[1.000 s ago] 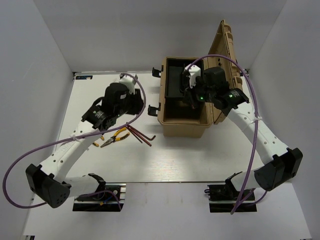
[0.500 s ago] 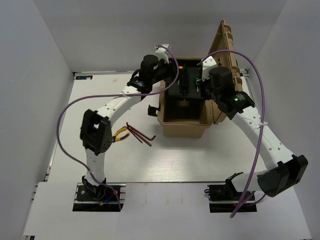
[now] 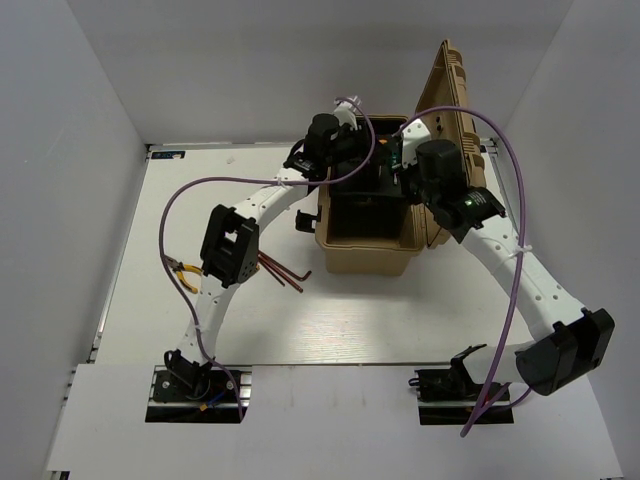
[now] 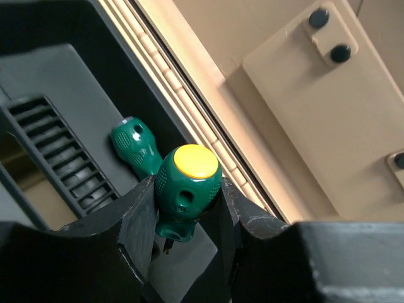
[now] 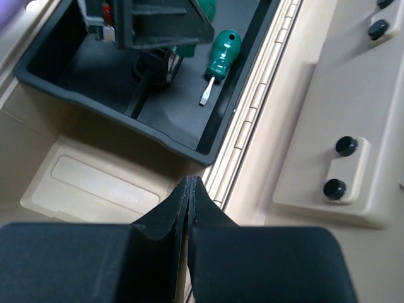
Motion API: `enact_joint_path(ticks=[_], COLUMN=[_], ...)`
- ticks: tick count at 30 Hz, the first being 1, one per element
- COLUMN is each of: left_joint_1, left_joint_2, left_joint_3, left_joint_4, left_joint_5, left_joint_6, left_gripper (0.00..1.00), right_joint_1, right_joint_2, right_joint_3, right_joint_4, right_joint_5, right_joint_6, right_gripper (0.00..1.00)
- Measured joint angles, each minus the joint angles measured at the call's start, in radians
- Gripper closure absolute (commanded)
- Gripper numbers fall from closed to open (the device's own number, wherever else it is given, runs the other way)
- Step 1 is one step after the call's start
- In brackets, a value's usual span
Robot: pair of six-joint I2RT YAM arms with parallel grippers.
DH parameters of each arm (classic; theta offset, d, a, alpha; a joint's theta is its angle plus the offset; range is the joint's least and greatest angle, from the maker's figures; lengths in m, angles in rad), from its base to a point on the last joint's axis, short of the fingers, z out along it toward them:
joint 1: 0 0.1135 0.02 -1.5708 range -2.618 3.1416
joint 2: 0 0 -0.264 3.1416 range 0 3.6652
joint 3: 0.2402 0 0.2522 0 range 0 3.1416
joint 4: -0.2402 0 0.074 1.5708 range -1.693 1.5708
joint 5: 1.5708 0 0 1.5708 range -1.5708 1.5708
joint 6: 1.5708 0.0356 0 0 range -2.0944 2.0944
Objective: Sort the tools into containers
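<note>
My left gripper is shut on a short green screwdriver with a yellow cap and holds it over the black tray in the open tan toolbox. A second green screwdriver lies in the tray and also shows in the right wrist view. My right gripper is shut and empty above the box's hinge edge, just in front of the tray. Dark-red hex keys and yellow-handled pliers lie on the table left of the box.
The toolbox lid stands upright at the right side of the box. Both grippers crowd the back of the box; the left gripper shows in the right wrist view. Purple cables loop over both arms. White walls enclose the table.
My left arm has swung from above the table near the pliers over to the back of the toolbox. Another pair of pliers now shows farther left. The right gripper shifted slightly toward the back.
</note>
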Motion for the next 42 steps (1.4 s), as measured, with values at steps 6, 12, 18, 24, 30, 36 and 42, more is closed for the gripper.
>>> enact_joint_path(ticks=[6,12,18,24,30,36,42], left_joint_1=[-0.006,-0.008,-0.008,-0.003,0.004,0.004,0.006], left_joint_2=[0.012,0.010,-0.100,-0.625,-1.238,-1.557,-1.729], left_joint_3=[0.000,0.015,-0.062,-0.552,-1.013,-1.291,-1.460], left_joint_4=[-0.003,-0.003,-0.072,-0.149,-0.140,-0.216,-0.298], left_joint_5=[0.026,0.042,0.008,-0.180,-0.429,-0.774,-1.017], left_joint_6=[-0.012,-0.013,0.047,0.209,0.329,0.409,0.449], left_gripper=[0.34,0.28,0.51,0.99,0.44,0.32,0.35], right_joint_1=[0.000,0.000,0.000,0.017,0.171,0.318,0.463], right_joint_2=[0.000,0.000,0.000,0.009,0.164,0.366,0.544], right_joint_3=[-0.006,-0.006,-0.006,-0.007,0.048,0.210,0.330], right_joint_4=[0.006,0.007,0.000,-0.060,-0.119,-0.179,-0.226], right_joint_5=[-0.021,-0.073,-0.188,-0.473,-0.630,-0.635,-0.607], right_joint_6=[0.000,-0.002,-0.008,-0.060,-0.114,-0.135,-0.131], right_gripper=[1.00,0.83,0.67,0.63,0.86,0.94,0.96])
